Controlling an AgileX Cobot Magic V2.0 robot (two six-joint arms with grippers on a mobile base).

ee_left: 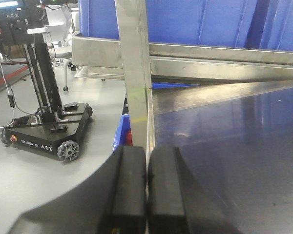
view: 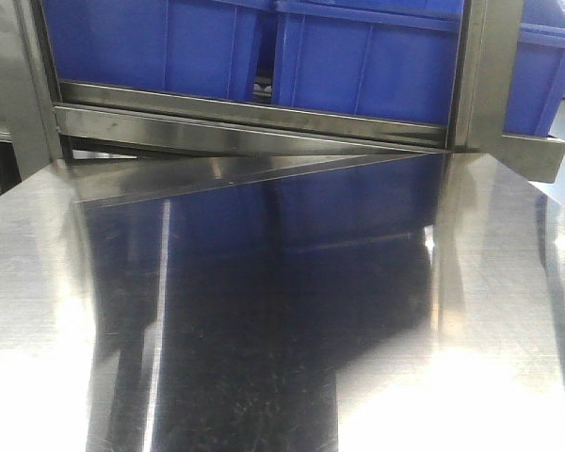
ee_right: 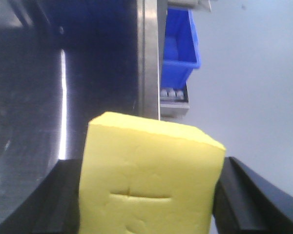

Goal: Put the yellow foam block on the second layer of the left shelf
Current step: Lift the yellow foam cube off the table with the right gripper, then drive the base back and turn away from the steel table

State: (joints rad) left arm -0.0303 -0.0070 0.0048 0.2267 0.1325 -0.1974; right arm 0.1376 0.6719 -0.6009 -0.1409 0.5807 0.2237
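The yellow foam block [ee_right: 149, 180] is clamped between the black fingers [ee_right: 254, 195] of the right gripper [ee_right: 147, 204], with a faint crease on its near face; it is carried, not yet set down, and the front view shows none of it. Just beyond it rises a steel upright [ee_right: 149, 53]; the dark polished shelf surface [ee_right: 34, 97] lies to its left, a blue bin [ee_right: 181, 46] farther off, bare floor [ee_right: 254, 87] to the right. The left gripper [ee_left: 146, 195] has its jaws pressed together on nothing, near a shelf post [ee_left: 135, 73]. My advice: keep the block clear of the upright; bring it well inside the shelf edge; lower it flat; only then part the jaws; squeeze lightly, since foam probably dents.
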